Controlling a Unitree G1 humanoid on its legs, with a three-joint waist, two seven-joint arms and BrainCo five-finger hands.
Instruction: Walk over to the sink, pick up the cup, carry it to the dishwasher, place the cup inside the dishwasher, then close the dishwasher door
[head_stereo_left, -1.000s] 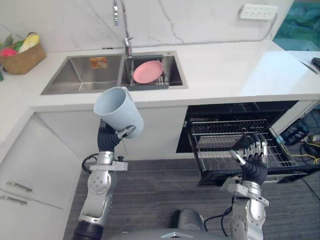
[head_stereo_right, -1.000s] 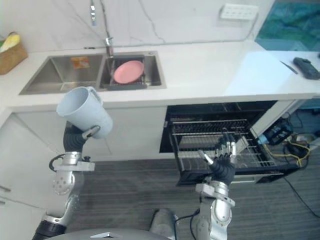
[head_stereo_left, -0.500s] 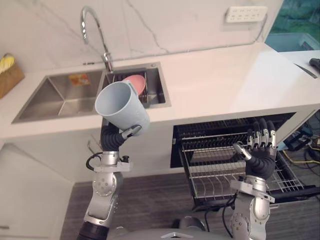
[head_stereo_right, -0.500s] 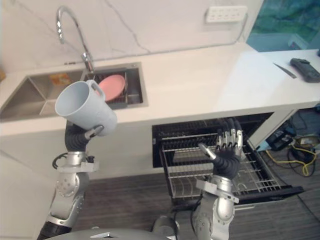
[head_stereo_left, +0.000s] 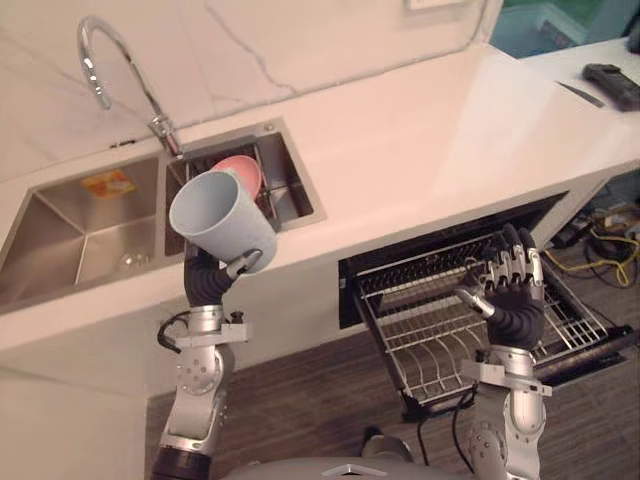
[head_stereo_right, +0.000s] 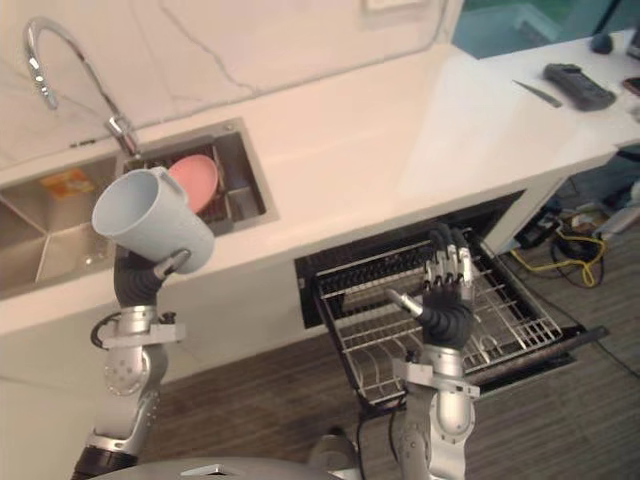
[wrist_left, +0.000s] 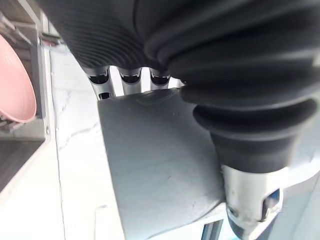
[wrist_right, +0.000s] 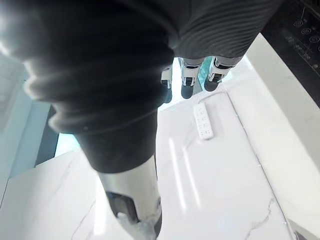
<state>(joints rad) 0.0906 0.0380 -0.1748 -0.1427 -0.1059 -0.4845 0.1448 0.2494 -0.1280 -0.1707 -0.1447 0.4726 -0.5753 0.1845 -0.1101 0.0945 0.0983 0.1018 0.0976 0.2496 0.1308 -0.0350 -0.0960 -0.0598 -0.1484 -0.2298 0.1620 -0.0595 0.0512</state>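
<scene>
The left hand (head_stereo_left: 211, 284) gripped the pale blue cup (head_stereo_left: 222, 218), fingers (wrist_left: 130, 77) wrapped over one side of its wall and the thumb pressed against the other. The cup rode above the wrist, tilted, with its mouth turned up and away from the dishwasher. Just beyond the cup lay the sink (head_stereo_left: 60, 240) with a pink plate (head_stereo_left: 240, 172) in its right basin.

The right hand (head_stereo_left: 510, 290) was raised with straight fingers and the thumb apart, holding nothing. The pulled-out wire rack (head_stereo_left: 430, 335) lay directly behind and below it, over the lowered dishwasher door (head_stereo_right: 572, 344).

The step in hand looked like the carry, with the rack well off to the left hand's right and lower than the cup. To do it well, the left arm would probably need to swing across and down without loosening the squeeze, since the grip sat on a smooth wall. The cup's mouth would best be turned downward before it meets the wires. The empty right hand stood over the landing spot, so it likely ought to clear aside first.
</scene>
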